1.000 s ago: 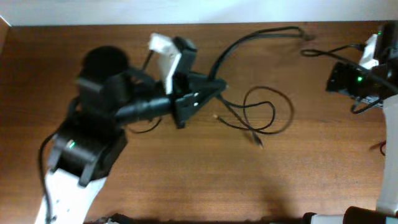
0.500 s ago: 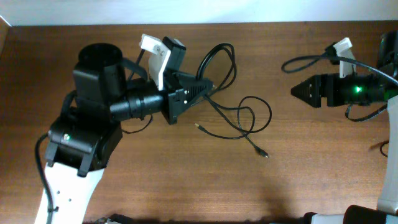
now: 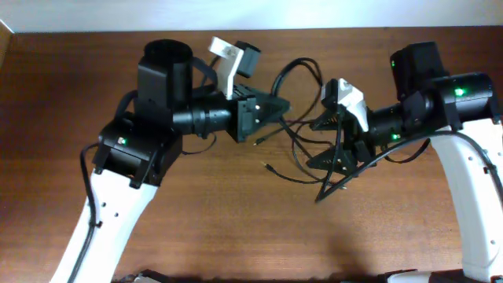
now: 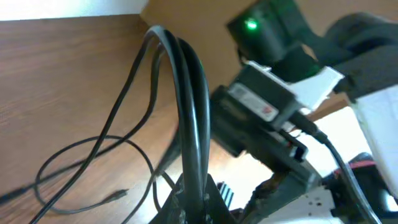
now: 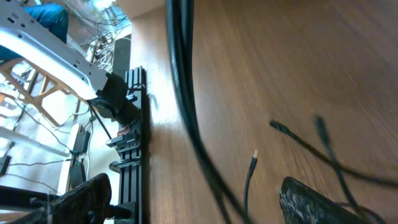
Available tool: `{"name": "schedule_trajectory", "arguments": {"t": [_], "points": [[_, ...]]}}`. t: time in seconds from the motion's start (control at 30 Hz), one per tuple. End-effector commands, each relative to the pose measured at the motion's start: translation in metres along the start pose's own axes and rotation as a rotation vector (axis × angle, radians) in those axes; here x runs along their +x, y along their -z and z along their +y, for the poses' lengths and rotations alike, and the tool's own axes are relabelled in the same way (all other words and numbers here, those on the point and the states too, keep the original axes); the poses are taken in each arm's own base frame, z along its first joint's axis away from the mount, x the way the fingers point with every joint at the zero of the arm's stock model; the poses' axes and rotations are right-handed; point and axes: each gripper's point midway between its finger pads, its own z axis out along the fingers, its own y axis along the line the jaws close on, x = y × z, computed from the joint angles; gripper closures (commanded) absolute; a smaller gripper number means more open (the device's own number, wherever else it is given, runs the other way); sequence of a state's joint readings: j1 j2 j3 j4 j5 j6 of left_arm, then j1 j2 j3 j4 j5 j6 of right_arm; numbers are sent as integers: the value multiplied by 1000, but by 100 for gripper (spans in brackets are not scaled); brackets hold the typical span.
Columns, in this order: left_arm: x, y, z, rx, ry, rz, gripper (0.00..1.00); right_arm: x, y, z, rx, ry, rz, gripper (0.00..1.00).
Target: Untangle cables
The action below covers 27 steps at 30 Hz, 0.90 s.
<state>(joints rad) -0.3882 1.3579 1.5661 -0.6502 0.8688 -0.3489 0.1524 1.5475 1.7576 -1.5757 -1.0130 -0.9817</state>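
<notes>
One wooden table (image 3: 236, 236) | cables (image 3: 302, 60) partly on it | white wall (image 3: 236, 12) behind

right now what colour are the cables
Black, both the thick doubled strand and the thin loops. The cables show best in the left wrist view.

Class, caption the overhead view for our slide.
Left hand pinches the looped cables; right hand open beside them.

No text, brand or number is legible in any view. The left wrist view shows a small pale label (image 4: 254, 107) with red marking on a black housing (image 4: 245, 134) of the right arm. Its print is too blurred to read.
</notes>
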Motion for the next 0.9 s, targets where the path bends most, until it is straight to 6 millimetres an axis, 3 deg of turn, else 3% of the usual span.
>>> {"name": "schedule_trajectory", "arguments": {"t": [0.0, 0.03, 0.1, 0.13, 0.33, 0.37, 0.43, 0.47, 0.5, 0.53, 0.63, 0.67, 0.7, 0.8, 0.83, 0.87], "points": [[2, -4, -18, 61, -25, 13, 100, -2, 2, 6, 11, 40, 4, 32], [2, -4, -18, 60, -24, 13, 100, -1, 2, 5, 15, 39, 11, 42], [2, -4, -18, 60, -25, 13, 100, 0, 2, 5, 15, 24, 16, 78], [2, -4, -18, 60, -25, 12, 100, 1, 2, 5, 16, 22, 20, 86], [-12, -4, -24, 80, -34, -35, 100, 5, 2, 11, -1, -13, 36, 94], [-13, -4, -24, 82, -33, -40, 100, 6, 2, 11, -2, -15, 36, 92], [-13, -4, -24, 81, -34, -40, 100, 6, 2, 12, -4, -17, 37, 76], [-14, -4, -23, 75, -34, -43, 100, 7, 2, 13, -8, -25, 39, 73], [-14, -4, -23, 76, -34, -43, 100, 7, 2, 14, -10, -29, 41, 78], [-14, -4, -23, 76, -34, -43, 100, 7, 2, 13, -10, -29, 41, 93], [-14, -4, -23, 75, -34, -42, 100, 7, 2, 14, -11, -32, 42, 96], [-14, -4, -22, 71, -49, -43, 93, 7, 2, 14, -11, -37, 42, 96], [-12, -4, -13, 20, -57, -45, 84, 7, 2, 14, -10, -57, 41, 96], [11, 11, 68, -427, 90, -24, 66, 9, 3, 11, 1, -92, 48, 96], [18, 17, 81, -504, 112, -10, 63, 9, 3, 11, 3, -94, 49, 96], [28, 22, 93, -572, 138, 20, 43, 9, 3, 10, 8, -89, 50, 96]]}}
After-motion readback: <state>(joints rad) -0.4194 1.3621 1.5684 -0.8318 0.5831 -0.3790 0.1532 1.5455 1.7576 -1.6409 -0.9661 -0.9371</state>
